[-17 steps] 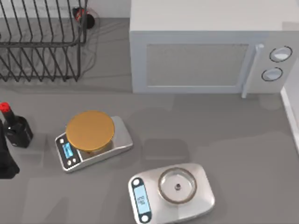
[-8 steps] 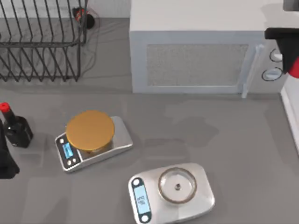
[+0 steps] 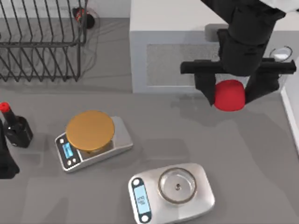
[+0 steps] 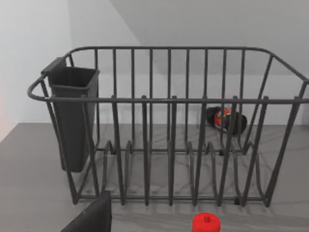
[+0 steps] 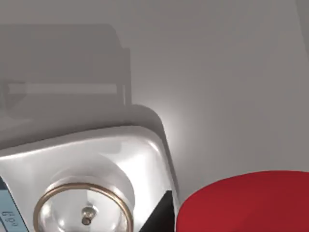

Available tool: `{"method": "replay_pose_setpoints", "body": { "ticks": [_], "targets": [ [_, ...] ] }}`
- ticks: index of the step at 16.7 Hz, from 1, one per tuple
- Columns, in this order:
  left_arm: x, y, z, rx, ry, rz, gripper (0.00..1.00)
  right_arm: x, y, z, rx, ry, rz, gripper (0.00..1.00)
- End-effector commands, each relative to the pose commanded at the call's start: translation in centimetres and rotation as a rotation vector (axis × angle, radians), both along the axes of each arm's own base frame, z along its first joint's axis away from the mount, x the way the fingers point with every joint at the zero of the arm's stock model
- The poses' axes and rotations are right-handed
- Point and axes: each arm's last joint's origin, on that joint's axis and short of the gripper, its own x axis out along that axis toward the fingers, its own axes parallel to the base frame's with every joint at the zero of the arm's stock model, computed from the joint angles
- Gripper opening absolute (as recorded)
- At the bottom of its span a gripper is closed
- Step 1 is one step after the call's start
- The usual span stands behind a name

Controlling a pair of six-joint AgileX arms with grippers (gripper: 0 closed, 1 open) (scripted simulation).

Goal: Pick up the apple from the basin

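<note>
Top view: right gripper (image 3: 229,95) jaws clamp the apple (image 3: 229,94) between them.

Right hand (image 3: 229,95) clamped, high over table.

Overall light: even, soft, moderately bright in all three views.
Shadows: a broad, soft-edged shadow lies on the grey table (image 3: 243,154) just below the right gripper (image 3: 229,95) and the apple (image 3: 229,94) it carries; fainter patches spread toward the silver scale (image 3: 172,191).
Dish rack (image 4: 169,130): thin bar shadows on the table beneath it.
Glare: a pale sheen on the silver scale's (image 5: 120,159) corner, beside the apple (image 5: 246,203).
Focus: the apple's near edge looks soft in the right wrist view.
</note>
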Motion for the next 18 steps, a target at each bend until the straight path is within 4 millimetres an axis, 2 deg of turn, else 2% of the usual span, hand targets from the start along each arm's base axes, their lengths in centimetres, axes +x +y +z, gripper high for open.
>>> {"method": "replay_pose_setpoints", "body": {
  "ticks": [2, 8, 10, 15, 18],
  "targets": [
    [0.0, 0.0, 0.0, 0.0, 0.0, 0.0, 1.0, -0.6, 1.0, -0.2, -0.004, -0.001, -0.001, 0.0],
    [0.0, 0.0, 0.0, 0.0, 0.0, 0.0, 1.0, -0.6, 1.0, -0.7, -0.001, 0.012, -0.002, 0.0],
    [0.0, 0.0, 0.0, 0.0, 0.0, 0.0, 1.0, -0.6, 1.2, -2.6, -0.01, 0.046, 0.003, 0.0],
    [0.0, 0.0, 0.0, 0.0, 0.0, 0.0, 1.0, -0.4, 0.8, -9.2, -0.043, 0.077, -0.006, 0.0],
    [0.0, 0.0, 0.0, 0.0, 0.0, 0.0, 1.0, -0.5, 0.8, -11.1, -0.025, 0.033, -0.005, 0.0]
  ]
}}
